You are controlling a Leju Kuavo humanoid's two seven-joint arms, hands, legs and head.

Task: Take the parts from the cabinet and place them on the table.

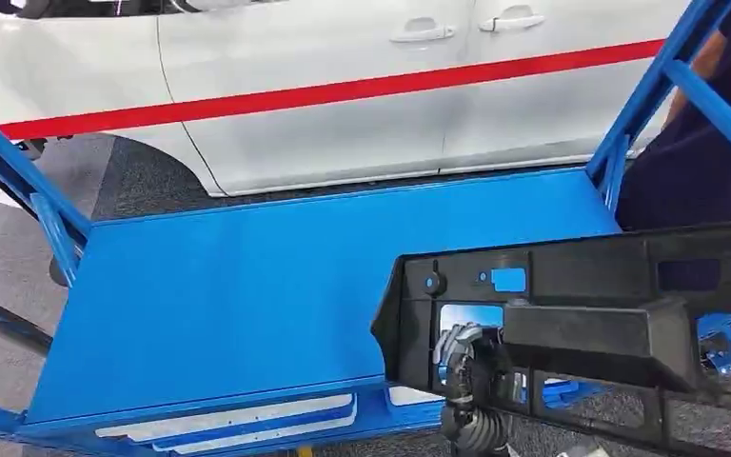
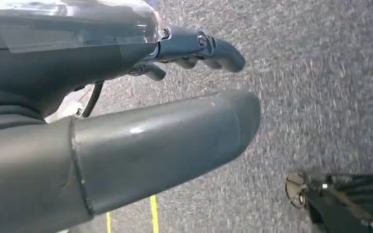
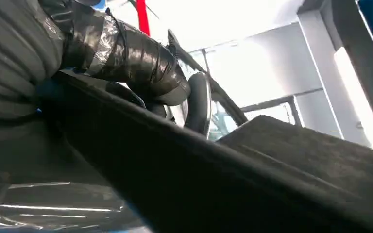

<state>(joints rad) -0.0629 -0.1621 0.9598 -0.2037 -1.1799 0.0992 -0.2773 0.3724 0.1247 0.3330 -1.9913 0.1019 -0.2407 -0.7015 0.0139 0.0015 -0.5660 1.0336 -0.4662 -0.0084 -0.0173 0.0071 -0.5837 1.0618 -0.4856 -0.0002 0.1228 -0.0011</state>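
Head view: right hand [image 1: 464, 354] grips large black moulded plastic panel [image 1: 628, 286] over blue surface [image 1: 247, 286] near-right corner; left hand [image 2: 126, 111] holds nothing, fingers apart.

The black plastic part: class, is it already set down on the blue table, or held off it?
Held off it. The right robot hand grips the black plastic part, which hangs over the blue table near edge.
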